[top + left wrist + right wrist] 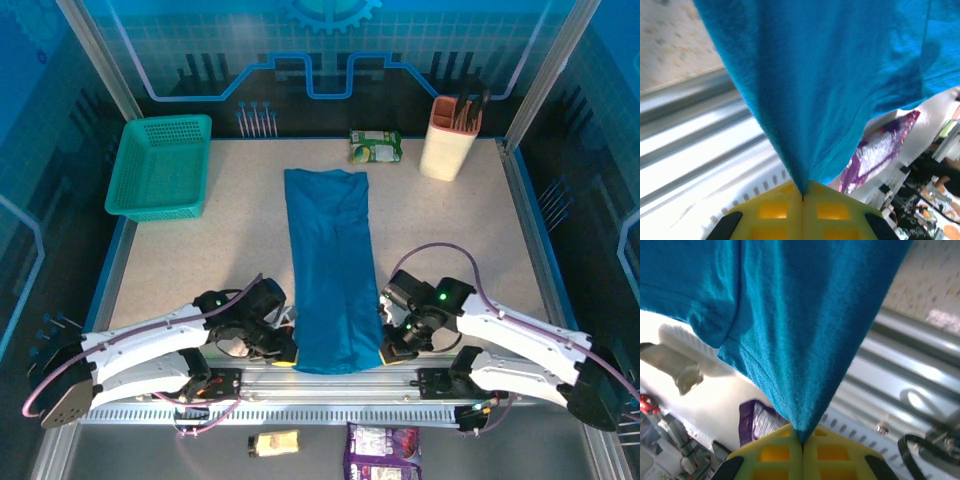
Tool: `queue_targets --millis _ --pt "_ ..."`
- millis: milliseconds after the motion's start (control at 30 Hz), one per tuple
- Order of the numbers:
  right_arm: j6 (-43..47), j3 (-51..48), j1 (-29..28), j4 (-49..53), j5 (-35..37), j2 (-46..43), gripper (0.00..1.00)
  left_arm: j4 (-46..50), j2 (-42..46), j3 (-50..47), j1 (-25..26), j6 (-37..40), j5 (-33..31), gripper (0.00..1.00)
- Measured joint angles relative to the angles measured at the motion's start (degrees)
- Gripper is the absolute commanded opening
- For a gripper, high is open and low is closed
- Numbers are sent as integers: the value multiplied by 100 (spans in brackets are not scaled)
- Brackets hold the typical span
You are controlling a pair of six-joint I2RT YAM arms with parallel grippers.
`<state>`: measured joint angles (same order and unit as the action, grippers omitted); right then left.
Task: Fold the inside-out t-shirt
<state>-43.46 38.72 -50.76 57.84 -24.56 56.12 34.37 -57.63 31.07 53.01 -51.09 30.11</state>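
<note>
- Closest to my wrist cameras, left tool and right tool are each clamped shut on a near corner of the inside-out t-shirt.
- I see the t-shirt lying as a long strip down the table middle.
- Teal basket sits far left, apart from it.

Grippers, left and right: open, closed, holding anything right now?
Left gripper: closed, pinching the near edge of the t-shirt.
Right gripper: closed, pinching the same near edge of the t-shirt.
</note>
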Motion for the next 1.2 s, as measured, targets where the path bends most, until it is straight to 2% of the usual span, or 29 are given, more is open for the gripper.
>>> queue_targets --millis 167,300,500,700,833,1200 --pt "4 573 -22 542 -114 -90 0 457 37 621 107 177 122 0" --pt "243 1744 170 909 221 367 0 1023 -118 1652 24 531 -131 0" --pt "831 3174 1252 922 828 1187 0 1722 -870 3279 -754 1362 -1010 0" --pt "1228 3967 1963 503 1211 2107 0 1950 -1556 4146 -1860 2044 -1561 0" --pt "1451 4546 2225 179 1419 2824 0 1941 -2135 4736 -2345 2476 -1845 0" --pt "1834 6284 2601 -380 1858 4597 0 1731 -3333 5648 -2994 3320 -2522 0"
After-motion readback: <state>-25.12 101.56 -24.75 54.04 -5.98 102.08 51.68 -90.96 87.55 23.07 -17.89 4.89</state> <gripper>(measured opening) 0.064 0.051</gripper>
